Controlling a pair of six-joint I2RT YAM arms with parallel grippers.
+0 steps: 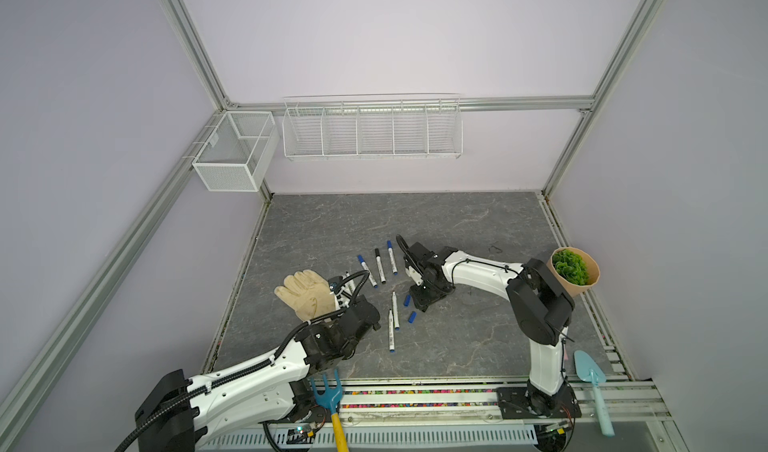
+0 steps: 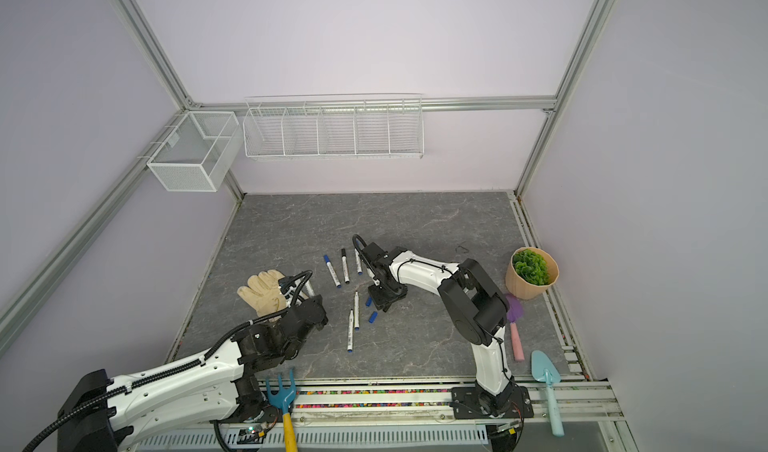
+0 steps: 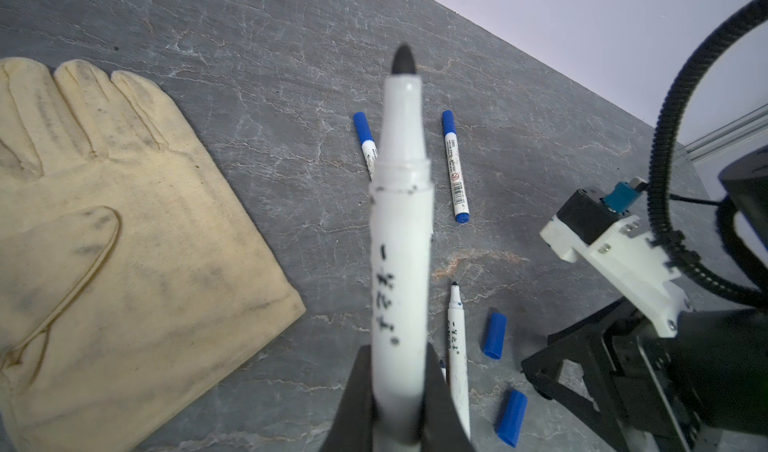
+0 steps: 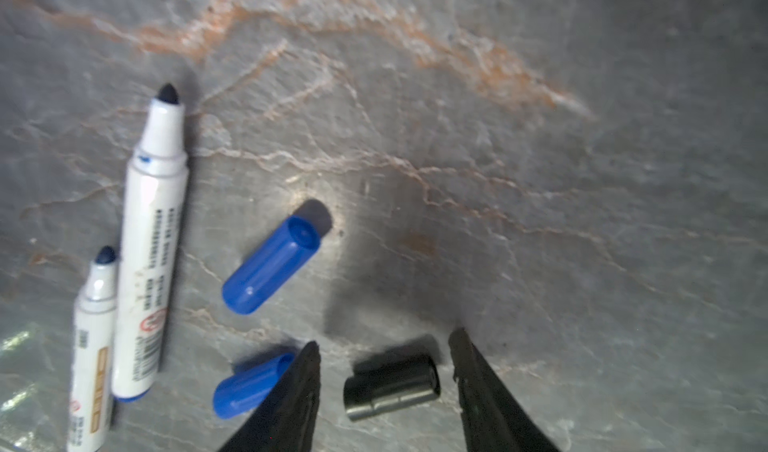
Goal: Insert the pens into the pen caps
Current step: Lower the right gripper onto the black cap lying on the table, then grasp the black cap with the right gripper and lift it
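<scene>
My left gripper (image 3: 398, 387) is shut on an uncapped white pen (image 3: 401, 242) whose black tip points away, above the table beside the glove; in a top view this gripper (image 1: 341, 291) sits left of centre. My right gripper (image 4: 385, 337) is open and low over the table, its fingers either side of a black pen cap (image 4: 390, 387) without touching it. Two blue pen caps (image 4: 272, 262) (image 4: 249, 385) lie just beside it. Two uncapped pens (image 1: 395, 310) (image 1: 391, 330) lie nearby. Three capped pens (image 1: 380, 266) lie farther back.
A cream glove (image 1: 307, 294) lies left of the pens. A potted green plant (image 1: 575, 271) stands at the right edge. At the front are a blue garden fork (image 1: 330, 396), a light blue trowel (image 1: 592, 383) and a pink-handled trowel (image 2: 515, 333). Wire baskets (image 1: 372, 129) hang on the back wall.
</scene>
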